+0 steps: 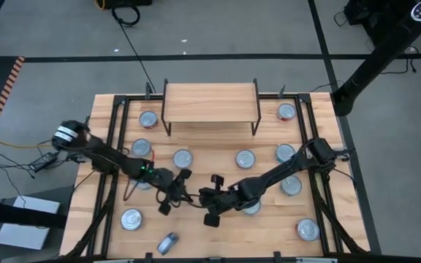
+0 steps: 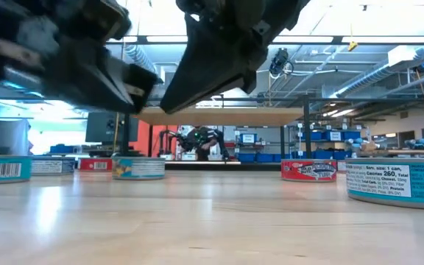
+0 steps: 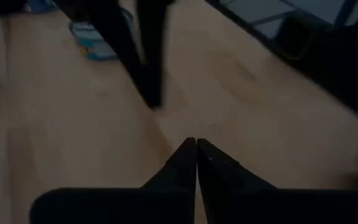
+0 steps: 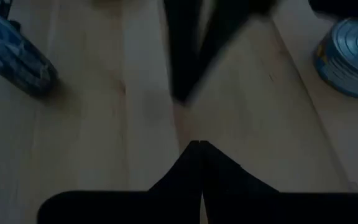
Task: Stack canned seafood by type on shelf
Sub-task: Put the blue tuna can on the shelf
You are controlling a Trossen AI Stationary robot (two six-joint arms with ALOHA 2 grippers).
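Light-wood shelf (image 1: 210,101) on thin black legs stands at the far edge of the surface (image 1: 210,241) in the high view, nothing on top; silver-lidded cans (image 1: 183,158) lie scattered around it, one on its side (image 1: 168,242) near the front edge. Left gripper (image 1: 189,195) and right gripper (image 1: 199,196), fingers pressed together and empty, meet tip to tip mid-surface. Low view: blurred dark gripper bodies fill the upper foreground, partly hiding the shelf (image 2: 219,115); a teal-labelled can (image 2: 397,182) is cut off at the right. Left wrist view: closed fingers (image 3: 182,165) over bare wood. Right wrist view: likewise, a can (image 4: 350,56) nearby.
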